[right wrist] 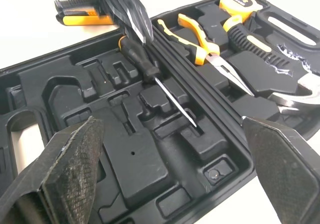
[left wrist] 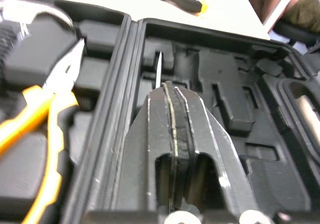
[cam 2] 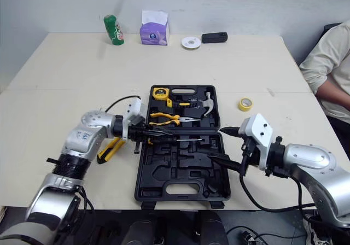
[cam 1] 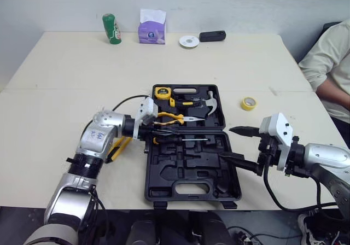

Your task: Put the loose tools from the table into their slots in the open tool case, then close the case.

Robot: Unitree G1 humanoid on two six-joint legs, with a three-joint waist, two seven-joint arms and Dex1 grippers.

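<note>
right wrist view: screwdriver (right wrist: 161, 82) in case (right wrist: 131, 170)

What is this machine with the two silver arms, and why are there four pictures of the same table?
It is a robot standing at a table. Two pictures come from cameras in its head, looking down over its arms. The other two come from a camera on each wrist, looking along the black fingers. An open tool case lies in front, with pliers, a hammer and a tape measure in their slots. The left gripper is shut, its tips at the handle of a screwdriver lying in the case. The right gripper is open and holds nothing. A yellow tool lies beside the case. Further off are a green can, a tissue box and a roll of yellow tape. A person's sleeve shows at the right.
</note>
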